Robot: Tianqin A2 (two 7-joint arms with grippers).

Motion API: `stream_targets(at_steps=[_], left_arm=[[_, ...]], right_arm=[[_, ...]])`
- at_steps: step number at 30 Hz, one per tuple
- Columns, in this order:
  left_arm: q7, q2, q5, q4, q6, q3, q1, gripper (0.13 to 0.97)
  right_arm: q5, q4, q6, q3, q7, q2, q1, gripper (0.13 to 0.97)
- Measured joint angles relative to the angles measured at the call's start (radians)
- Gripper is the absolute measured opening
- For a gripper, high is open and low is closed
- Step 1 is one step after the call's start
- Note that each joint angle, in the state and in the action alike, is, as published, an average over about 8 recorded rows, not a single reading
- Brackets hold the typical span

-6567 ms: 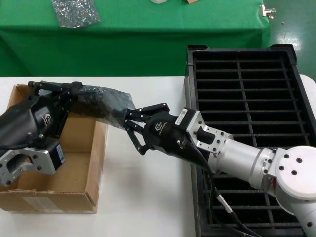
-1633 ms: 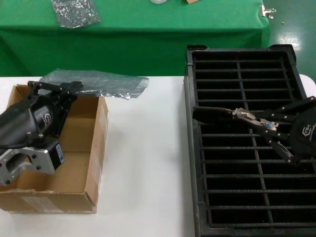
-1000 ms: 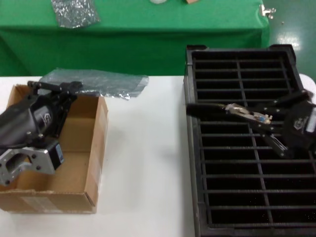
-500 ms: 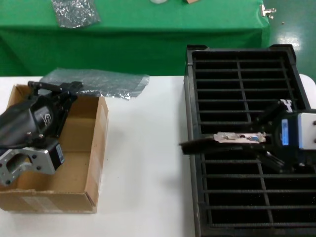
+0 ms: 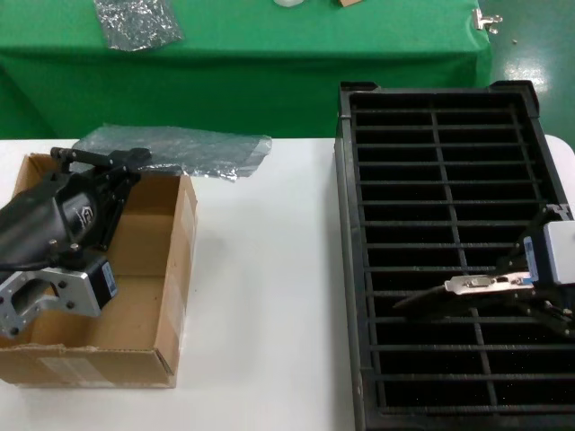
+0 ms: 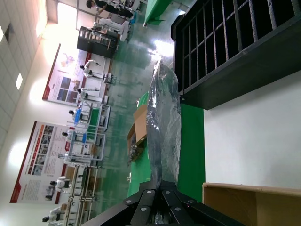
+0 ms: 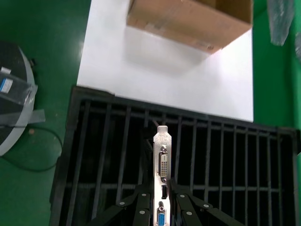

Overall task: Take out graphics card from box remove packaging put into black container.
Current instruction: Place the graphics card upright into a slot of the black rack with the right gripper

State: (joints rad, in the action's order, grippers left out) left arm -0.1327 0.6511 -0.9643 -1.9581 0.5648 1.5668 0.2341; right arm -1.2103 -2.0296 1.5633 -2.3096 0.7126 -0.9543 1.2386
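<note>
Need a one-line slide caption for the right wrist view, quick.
Right gripper holds the graphics card by its bracket end above the black container, the box on the white table beyond.

Around my right gripper [image 5: 539,289] the black container [image 5: 347,269] has open slots, only thin ribs between. The white table [image 5: 269,296] between container and box [image 5: 171,305] is free.

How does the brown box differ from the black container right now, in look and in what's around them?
The box is plain brown cardboard with one open cavity; the black container is larger and ribbed into many narrow slots. The left pincer sits at the box, shut on the packaging; the right pincer holds the graphics card over the container. Both rest on the white table, tops open.
</note>
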Motion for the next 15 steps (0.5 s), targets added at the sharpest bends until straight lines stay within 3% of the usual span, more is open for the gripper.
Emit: stream_targets(at_steps=[15], left_arm=[[0.000, 0.000, 0.000, 0.000, 0.000, 0.000, 0.000, 0.139]], right_arm=[[0.072, 0.071, 0.006, -0.093, -0.027, 0.050, 0.016, 0.189]])
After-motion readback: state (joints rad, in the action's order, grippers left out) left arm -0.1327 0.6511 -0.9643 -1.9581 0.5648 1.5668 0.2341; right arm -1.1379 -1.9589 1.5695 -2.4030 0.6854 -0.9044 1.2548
